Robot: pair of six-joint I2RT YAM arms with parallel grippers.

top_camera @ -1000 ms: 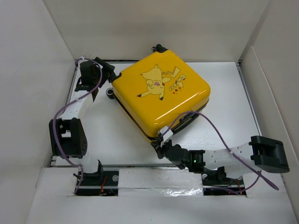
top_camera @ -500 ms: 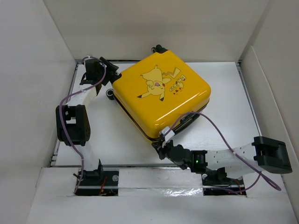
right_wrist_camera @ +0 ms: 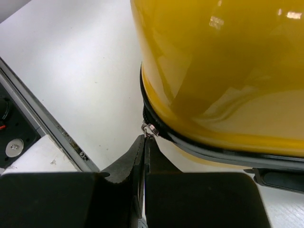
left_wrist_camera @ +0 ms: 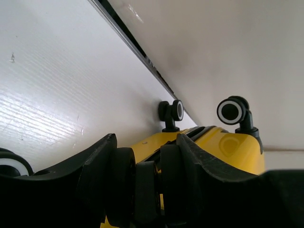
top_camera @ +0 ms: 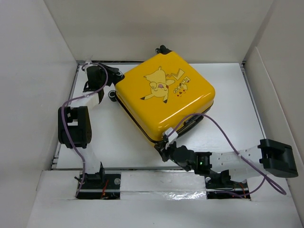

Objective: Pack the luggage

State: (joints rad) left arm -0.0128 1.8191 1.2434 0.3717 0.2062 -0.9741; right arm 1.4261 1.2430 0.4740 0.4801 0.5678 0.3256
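Resting at the near corner of the luggage [top_camera: 190,97], right pincer [right_wrist_camera: 144,139] pinched shut.

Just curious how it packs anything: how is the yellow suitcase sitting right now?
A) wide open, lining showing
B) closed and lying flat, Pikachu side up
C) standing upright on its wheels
B: the luggage lies flat on the table with both shells together and the Pikachu print facing the overhead camera.
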